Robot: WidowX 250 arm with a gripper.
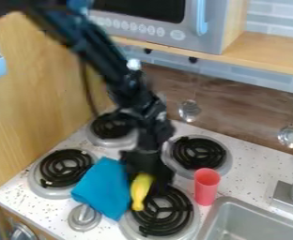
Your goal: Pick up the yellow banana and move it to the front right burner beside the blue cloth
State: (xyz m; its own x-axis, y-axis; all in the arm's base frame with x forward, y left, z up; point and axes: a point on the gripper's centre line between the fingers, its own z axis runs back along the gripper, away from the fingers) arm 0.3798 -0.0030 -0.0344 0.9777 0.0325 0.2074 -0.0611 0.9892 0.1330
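Note:
The black gripper (146,169) hangs low over the stove's middle, beside the left edge of the front right burner (168,212). A yellow banana-shaped object (140,191) lies against the gripper's lower end, its narrow tip pointing toward the front; whether it is held cannot be told. Just left of it, a blue cloth (104,187) is spread on the counter between the two front burners. A red cup (206,186) stands upright to the right of the gripper.
Other burners are at the front left (65,168), back left (112,126) and back right (199,152). A small metal lid-like piece (84,217) sits near the front edge. The sink (256,220) and faucet base (290,197) are at right. Utensils (189,110) hang along the back wall below a microwave (155,21).

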